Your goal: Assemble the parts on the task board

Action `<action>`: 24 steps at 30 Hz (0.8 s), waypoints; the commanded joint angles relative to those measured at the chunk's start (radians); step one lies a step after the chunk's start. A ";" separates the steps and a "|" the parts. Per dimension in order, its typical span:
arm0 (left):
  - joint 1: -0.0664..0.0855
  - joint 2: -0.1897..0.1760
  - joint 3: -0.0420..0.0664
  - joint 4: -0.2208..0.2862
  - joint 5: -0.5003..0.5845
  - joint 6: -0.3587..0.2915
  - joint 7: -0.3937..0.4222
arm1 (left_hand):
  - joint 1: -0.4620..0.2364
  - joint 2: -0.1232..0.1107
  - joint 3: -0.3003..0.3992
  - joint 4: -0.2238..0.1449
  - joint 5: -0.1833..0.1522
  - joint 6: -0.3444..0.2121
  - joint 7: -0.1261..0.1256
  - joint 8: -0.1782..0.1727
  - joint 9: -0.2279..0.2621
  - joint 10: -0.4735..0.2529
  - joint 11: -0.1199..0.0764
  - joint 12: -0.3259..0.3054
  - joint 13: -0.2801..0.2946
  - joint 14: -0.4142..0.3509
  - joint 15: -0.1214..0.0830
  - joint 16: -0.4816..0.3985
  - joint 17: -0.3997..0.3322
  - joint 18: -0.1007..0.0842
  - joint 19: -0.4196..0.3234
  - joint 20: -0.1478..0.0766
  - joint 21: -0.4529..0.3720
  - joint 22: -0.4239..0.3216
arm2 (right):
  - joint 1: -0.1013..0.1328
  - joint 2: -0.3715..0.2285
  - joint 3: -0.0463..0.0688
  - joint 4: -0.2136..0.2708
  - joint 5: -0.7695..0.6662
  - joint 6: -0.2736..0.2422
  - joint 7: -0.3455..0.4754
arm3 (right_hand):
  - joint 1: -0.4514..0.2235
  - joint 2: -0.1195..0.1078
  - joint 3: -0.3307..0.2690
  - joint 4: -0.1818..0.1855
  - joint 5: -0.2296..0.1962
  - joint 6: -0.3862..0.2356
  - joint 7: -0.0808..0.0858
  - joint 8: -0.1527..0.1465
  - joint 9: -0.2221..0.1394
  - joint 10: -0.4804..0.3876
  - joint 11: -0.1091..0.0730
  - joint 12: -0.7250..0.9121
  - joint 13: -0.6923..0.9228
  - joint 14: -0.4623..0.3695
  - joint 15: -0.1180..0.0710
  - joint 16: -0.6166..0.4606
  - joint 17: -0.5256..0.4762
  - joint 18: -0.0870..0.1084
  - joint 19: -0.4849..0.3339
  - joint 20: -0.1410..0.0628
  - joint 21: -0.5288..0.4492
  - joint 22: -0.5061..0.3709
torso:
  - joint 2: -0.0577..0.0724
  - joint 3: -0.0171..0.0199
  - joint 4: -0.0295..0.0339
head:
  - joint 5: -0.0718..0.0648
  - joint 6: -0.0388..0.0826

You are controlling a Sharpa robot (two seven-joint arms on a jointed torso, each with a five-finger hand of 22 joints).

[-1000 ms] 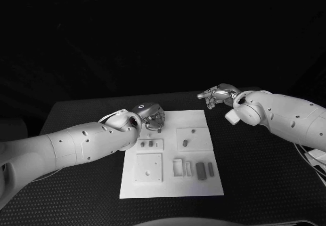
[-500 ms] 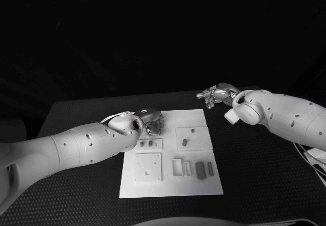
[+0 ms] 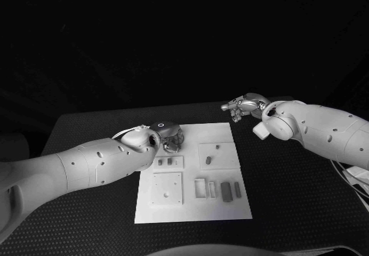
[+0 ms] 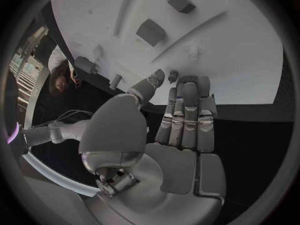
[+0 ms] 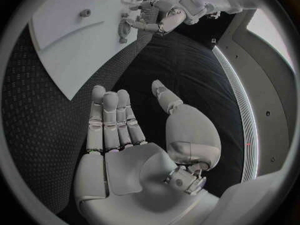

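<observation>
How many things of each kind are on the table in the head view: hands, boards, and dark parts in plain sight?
Hands: 2 (left hand, right hand)
Board: 1
Dark parts in plain sight: 6
Total: 9

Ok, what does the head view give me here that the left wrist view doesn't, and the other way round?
Head view: the whole board on the table, the dark parts in both its near and far halves, and the right hand over the table just past the board's far right corner. Left wrist view: the left hand from its palm side, fingers straight and side by side, tips at the board's edge, with a small piece at the tips; whether it is held cannot be told. Shared: the left hand and the board's surface.
</observation>
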 commanded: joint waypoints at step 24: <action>-0.007 0.009 0.000 0.007 -0.011 0.054 0.015 | 0.039 0.046 0.017 -0.015 0.006 0.058 -0.001 0.033 -0.008 0.071 -0.027 0.009 0.017 0.049 -0.022 0.082 0.037 0.050 0.064 -0.020 0.053 0.054 | 0.000 0.001 0.000 0.005 0.000 0.014 0.010 | -0.004 0.008 -0.001 0.001 0.003 0.001 0.007 0.005 0.000 0.004 -0.001 0.006 -0.002 0.001 -0.006 -0.006 -0.001 0.015 0.001 0.006 -0.005 0.002 | -0.001 0.0018 0.0006 | -0.003 -0.008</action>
